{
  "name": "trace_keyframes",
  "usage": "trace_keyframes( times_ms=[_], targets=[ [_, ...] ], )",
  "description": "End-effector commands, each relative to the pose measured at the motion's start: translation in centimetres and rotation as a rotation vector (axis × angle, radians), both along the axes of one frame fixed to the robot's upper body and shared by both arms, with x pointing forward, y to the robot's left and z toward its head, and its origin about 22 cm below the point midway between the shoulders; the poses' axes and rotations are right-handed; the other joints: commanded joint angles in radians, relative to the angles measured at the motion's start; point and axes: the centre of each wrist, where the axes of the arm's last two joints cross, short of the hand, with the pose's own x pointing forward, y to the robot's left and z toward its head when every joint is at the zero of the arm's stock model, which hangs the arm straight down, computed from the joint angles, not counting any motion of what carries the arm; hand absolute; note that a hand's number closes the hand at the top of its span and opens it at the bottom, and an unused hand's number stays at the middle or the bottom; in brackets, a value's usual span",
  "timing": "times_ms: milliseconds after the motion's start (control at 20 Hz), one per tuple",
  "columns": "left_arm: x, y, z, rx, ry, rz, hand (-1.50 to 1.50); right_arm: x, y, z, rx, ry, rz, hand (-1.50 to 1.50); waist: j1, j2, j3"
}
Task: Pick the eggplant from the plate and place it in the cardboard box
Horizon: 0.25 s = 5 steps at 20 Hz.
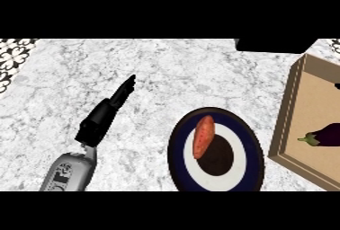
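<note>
Eggplant (pixel 325 135) lies inside the cardboard box (pixel 292 112) at the right edge of the frame, its green stem pointing left. Left of the box, a dark-rimmed plate (pixel 247 148) at lower centre holds an orange sweet potato (pixel 203 136). On the marble bench (pixel 166 76), the left hand (pixel 106 112) reaches toward upper centre from the lower left, its fingers (pixel 126 90) straight and pressed together, holding nothing.

purple eggplant (pixel 327 135); navy-rimmed plate (pixel 176 150); tan cardboard box (pixel 287 121)

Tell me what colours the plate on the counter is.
The plate has a dark navy rim, a white ring and a black centre, seen in the head view.
</note>
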Motion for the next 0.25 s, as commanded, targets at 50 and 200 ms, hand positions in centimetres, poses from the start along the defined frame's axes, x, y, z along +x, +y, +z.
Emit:
trace_keyframes(
  times_ms=[50,200],
  targets=[
    [0.0,0.1,0.0,-0.006,0.012,-0.019,0.0,0.7,-0.4,-0.8,0.358,0.158,0.138,-1.5,0.016,0.005,0.001],
    [0.3,0.6,-0.1,-0.008,0.007,-0.004,0.0,1.0,-1.8,1.1,0.437,0.195,0.108,-1.5,0.01,0.007,0.0]
  ],
)
